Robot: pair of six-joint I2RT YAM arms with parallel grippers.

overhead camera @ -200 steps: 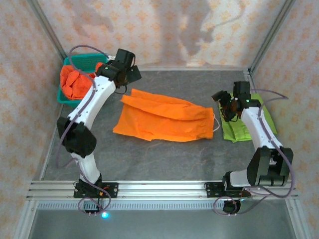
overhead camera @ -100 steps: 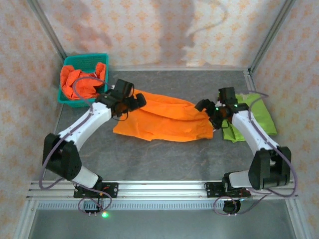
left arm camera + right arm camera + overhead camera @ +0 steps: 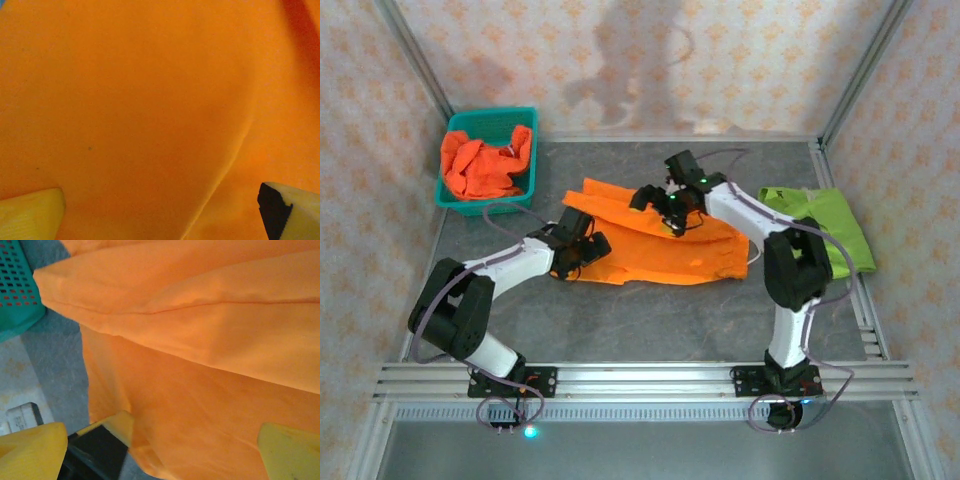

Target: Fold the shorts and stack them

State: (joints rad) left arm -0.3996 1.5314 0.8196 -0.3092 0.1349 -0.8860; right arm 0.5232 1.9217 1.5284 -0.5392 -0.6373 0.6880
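One pair of orange shorts [image 3: 665, 245] lies spread out flat in the middle of the table. My left gripper [image 3: 592, 250] hangs low over its near left edge. In the left wrist view the gripper [image 3: 160, 217] is open, with orange cloth [image 3: 150, 100] between the fingertips [image 3: 30, 215]. My right gripper [image 3: 658, 205] is over the far middle of the same shorts. It is open too [image 3: 160, 452], with folds of the shorts [image 3: 200, 340] under it. Folded lime green shorts [image 3: 825, 225] lie at the right. More orange shorts [image 3: 480, 165] sit in the basket.
The teal mesh basket [image 3: 492, 113] stands at the back left corner; its wall [image 3: 15, 290] also shows in the right wrist view. Bare grey table [image 3: 650, 320] lies in front of the shorts. Metal frame posts and patterned walls close in the sides and back.
Both arms have swung in over the spread orange shorts. The left came down from beside the basket, and the right moved left from the green shorts. Both grippers stayed open.
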